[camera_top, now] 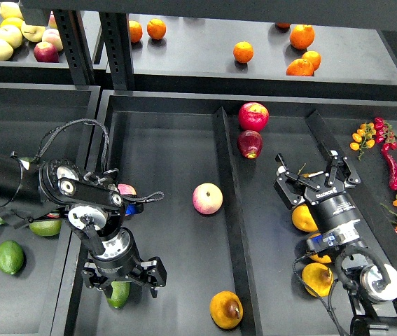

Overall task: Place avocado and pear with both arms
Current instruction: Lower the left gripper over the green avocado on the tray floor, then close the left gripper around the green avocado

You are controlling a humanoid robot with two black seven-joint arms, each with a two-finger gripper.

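Note:
The avocado (118, 294) lies in the middle bin near its front left, half hidden under my left gripper (120, 276). The gripper points down over it, jaws open on either side of it, not closed on it. The pear (225, 309), orange-yellow with a dark blotch, lies at the front of the same bin, to the right of the avocado. My right gripper (316, 176) is open and empty in the right bin, just beyond a yellow-orange fruit (302, 219).
More avocados (9, 257) lie in the left bin. A pink-yellow apple (207, 198) sits mid-bin. Two red apples (252, 116) lie at the back. Another yellow pear-like fruit (317, 278) is by my right arm. Oranges (243, 52) are on the shelf, chillies (392, 159) far right.

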